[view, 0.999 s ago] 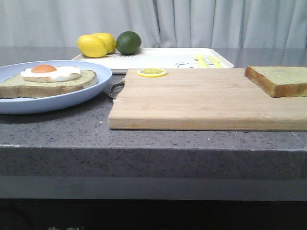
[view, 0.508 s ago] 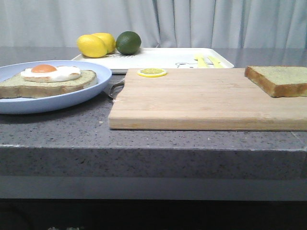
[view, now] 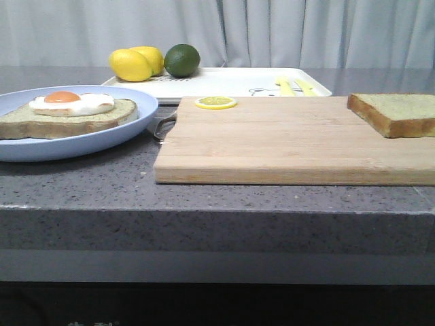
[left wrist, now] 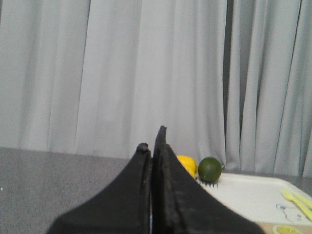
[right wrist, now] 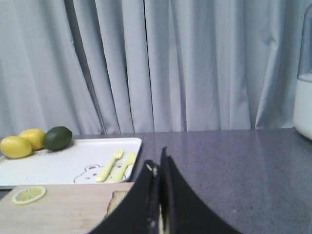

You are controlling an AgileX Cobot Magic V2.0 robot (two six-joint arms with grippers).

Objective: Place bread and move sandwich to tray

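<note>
The bread [view: 397, 112], a plain thick slice, lies on the right end of the wooden cutting board [view: 292, 142]. It also shows in the right wrist view [right wrist: 117, 201], partly hidden behind my fingers. The egg-topped slice [view: 68, 112] of the sandwich lies on a pale blue plate [view: 102, 139] at the left. The white tray [view: 231, 83] stands behind the board. My left gripper [left wrist: 152, 139] is shut and empty. My right gripper [right wrist: 156, 161] is shut and empty, above the bread's end of the board. Neither gripper shows in the front view.
Two lemons [view: 132, 64] and a lime [view: 182, 60] sit at the tray's far left corner. A yellow fork and knife [view: 293, 86] lie on its right side. A lemon slice [view: 215, 102] lies on the board's far edge. A grey curtain hangs behind.
</note>
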